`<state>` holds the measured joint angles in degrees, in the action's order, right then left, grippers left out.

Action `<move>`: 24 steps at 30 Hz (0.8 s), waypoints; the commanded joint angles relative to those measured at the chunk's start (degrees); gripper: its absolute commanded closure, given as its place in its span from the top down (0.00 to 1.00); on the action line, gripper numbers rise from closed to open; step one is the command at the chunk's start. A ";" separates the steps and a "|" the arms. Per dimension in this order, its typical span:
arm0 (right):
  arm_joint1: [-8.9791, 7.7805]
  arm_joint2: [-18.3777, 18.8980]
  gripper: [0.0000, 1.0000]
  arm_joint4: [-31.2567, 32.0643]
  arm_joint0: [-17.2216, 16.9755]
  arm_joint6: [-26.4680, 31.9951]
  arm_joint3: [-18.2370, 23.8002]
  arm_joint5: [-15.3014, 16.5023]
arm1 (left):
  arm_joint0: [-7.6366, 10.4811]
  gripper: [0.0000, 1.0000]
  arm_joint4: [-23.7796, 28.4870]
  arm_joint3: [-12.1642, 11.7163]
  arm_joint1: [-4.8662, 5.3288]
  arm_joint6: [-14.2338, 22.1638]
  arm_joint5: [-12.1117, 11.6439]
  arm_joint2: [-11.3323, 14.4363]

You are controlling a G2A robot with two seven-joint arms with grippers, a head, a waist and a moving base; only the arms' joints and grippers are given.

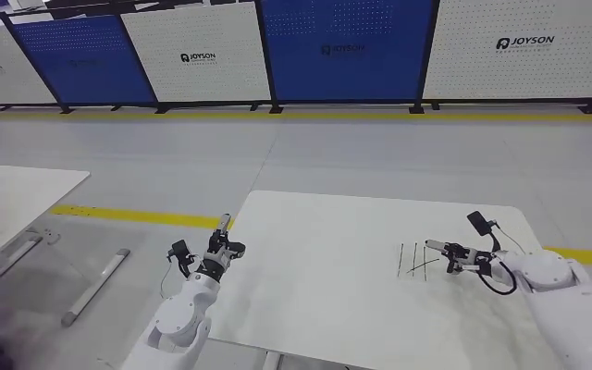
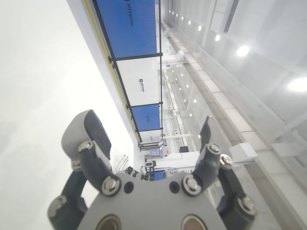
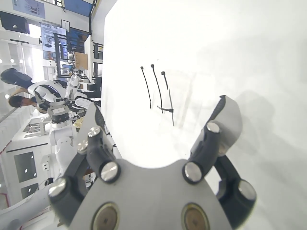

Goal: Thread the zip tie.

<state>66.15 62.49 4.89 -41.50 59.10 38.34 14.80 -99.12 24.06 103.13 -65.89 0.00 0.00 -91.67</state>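
Note:
Several thin black zip ties [image 1: 413, 260] lie side by side on the white table [image 1: 333, 277], toward its right side. In the right wrist view the zip ties [image 3: 157, 87] show their square heads, and one short tie [image 3: 168, 109] lies across the ends of two others. My right gripper [image 1: 431, 246] hovers just beside the ties, open and empty [image 3: 159, 118]. My left gripper [image 1: 222, 225] sits at the table's left edge, far from the ties, open with nothing between its fingers [image 2: 153, 130].
A second white table [image 1: 32, 199] stands off to the left across a gap of grey floor. A yellow floor line [image 1: 139, 216] runs behind the tables, and blue and white pegboard panels [image 1: 347, 51] close the back.

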 commanded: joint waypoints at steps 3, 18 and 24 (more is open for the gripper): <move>0.01 -0.02 1.00 -0.03 -0.19 -0.24 0.17 0.12 | 0.00 1.00 0.00 0.00 0.00 0.00 0.00 0.00; -0.66 0.55 0.55 -0.34 -1.24 1.47 1.22 -0.17 | 0.00 1.00 0.00 0.00 0.00 0.00 0.00 0.00; -0.58 0.30 0.44 -0.61 -0.67 1.68 0.16 -0.36 | 0.00 1.00 0.00 0.00 0.00 0.00 0.00 0.00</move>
<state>65.56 62.89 4.15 -42.26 60.73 38.65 14.51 -99.12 24.06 103.13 -65.89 0.00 0.00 -91.67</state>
